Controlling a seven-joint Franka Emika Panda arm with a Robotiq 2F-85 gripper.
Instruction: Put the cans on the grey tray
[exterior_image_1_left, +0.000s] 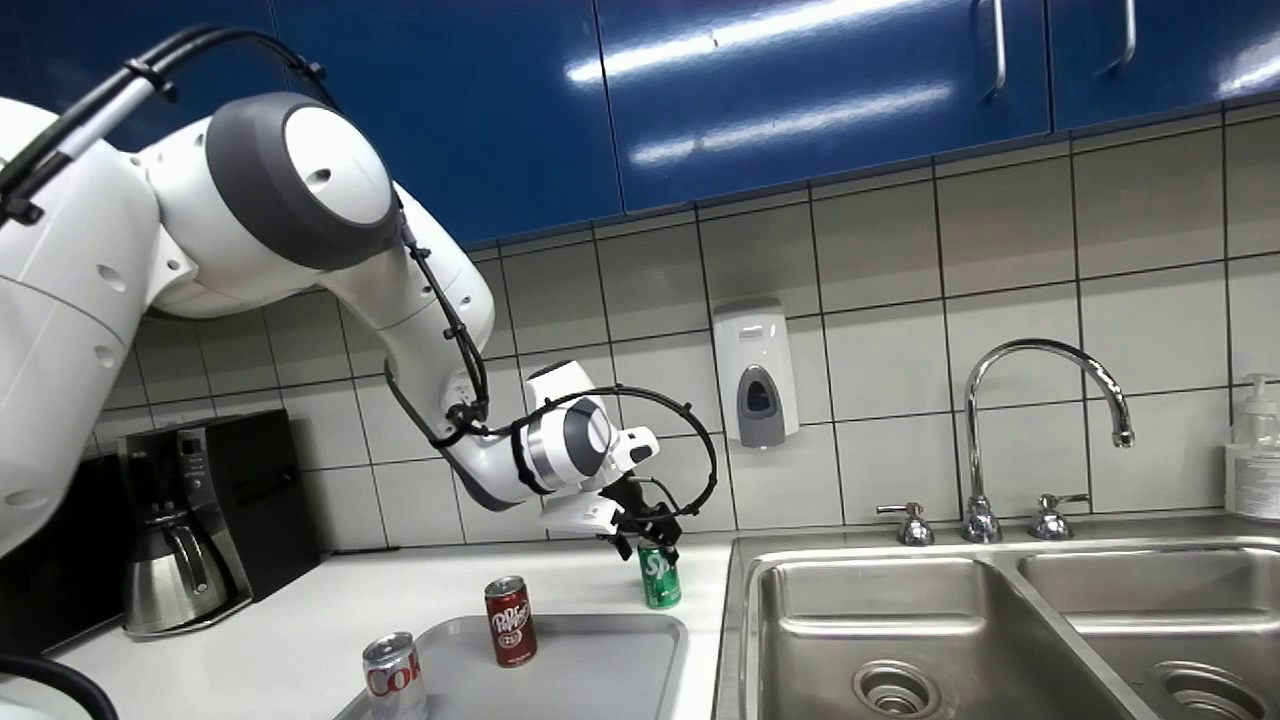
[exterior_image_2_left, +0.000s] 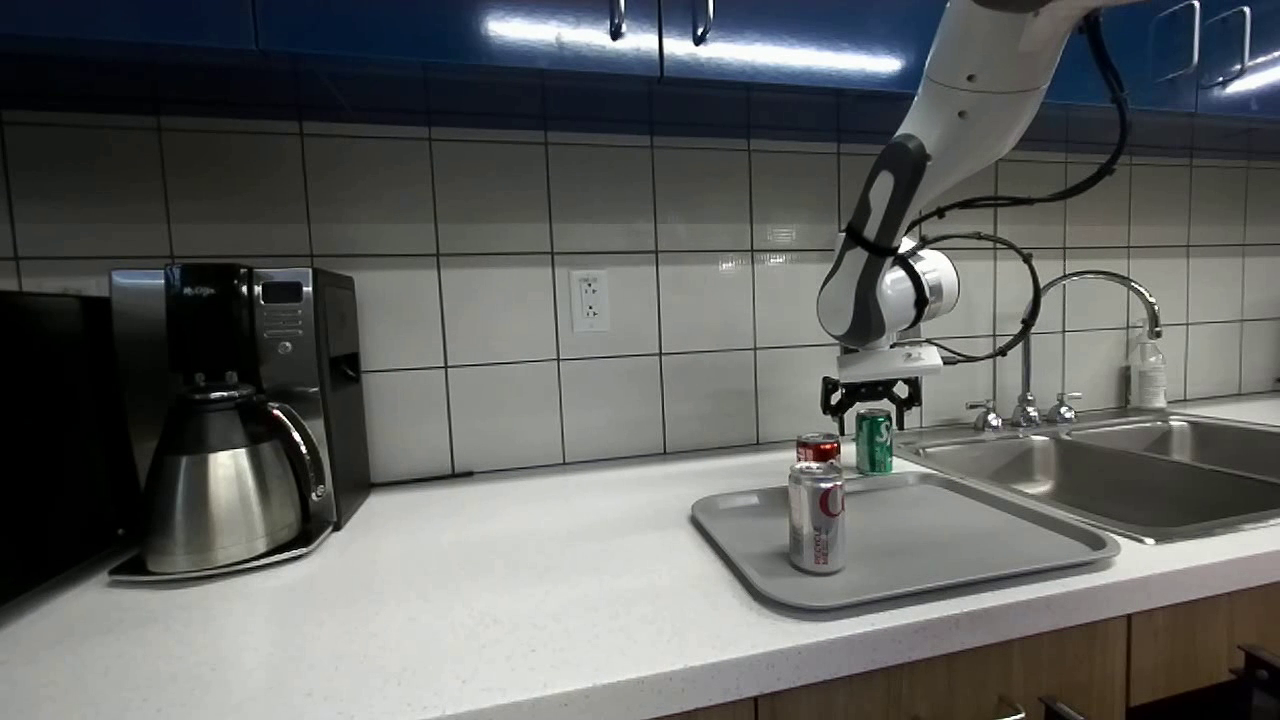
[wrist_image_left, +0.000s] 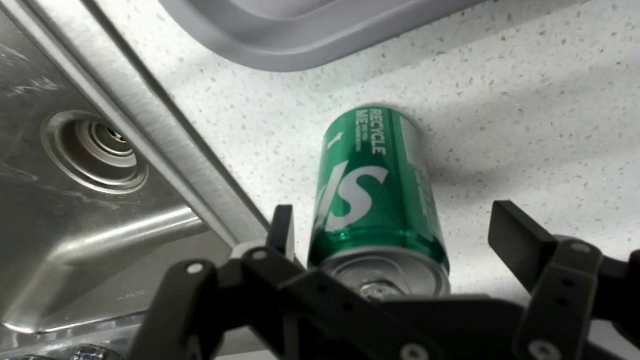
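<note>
The green can stands upright on the white counter behind the grey tray. It also shows in an exterior view and in the wrist view. My gripper is open above it, fingers on either side of its upper part with a gap on each side, smaller on the left. The gripper points down in an exterior view. The dark red can stands on the tray's far part; it is partly hidden in an exterior view. The silver-white can stands on the tray.
A steel double sink lies right beside the green can and the tray. A faucet rises behind it. A soap dispenser hangs on the tiled wall. A coffee maker with a pot stands at the counter's far left.
</note>
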